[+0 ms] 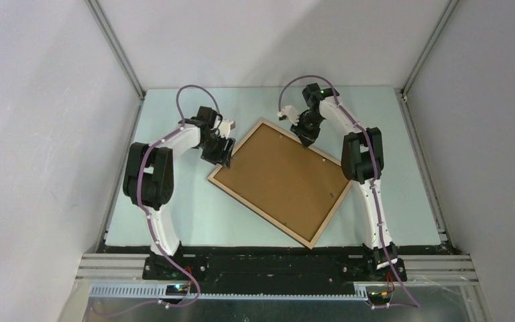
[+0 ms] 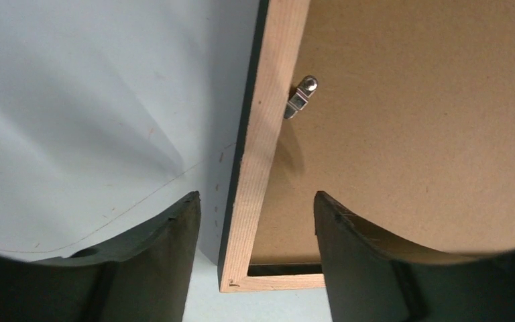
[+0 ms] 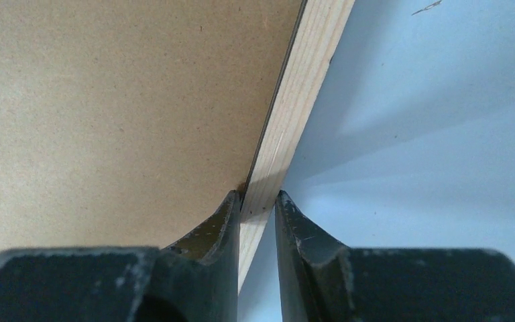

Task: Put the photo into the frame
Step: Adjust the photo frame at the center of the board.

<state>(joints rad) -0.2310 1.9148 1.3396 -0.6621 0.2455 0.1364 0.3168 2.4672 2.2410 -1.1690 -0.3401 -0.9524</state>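
Note:
The frame (image 1: 258, 212) lies back side up and turned diagonally in the middle of the table. Its light wood rail surrounds the brown backing board (image 1: 281, 180). My left gripper (image 1: 222, 155) is open, its jaws on either side of the frame's left corner (image 2: 268, 121), not touching it. My right gripper (image 1: 306, 139) is shut on the frame's far right rail (image 3: 302, 87), one finger on the backing board side (image 3: 107, 100), one outside. The photo is not visible in any view.
A small metal turn clip (image 2: 302, 96) sits on the rail's inner edge over the backing board (image 2: 409, 134). The pale blue mat (image 1: 174, 215) is enclosed by white walls with aluminium posts (image 1: 117, 50). Both arm bases stand at the near edge.

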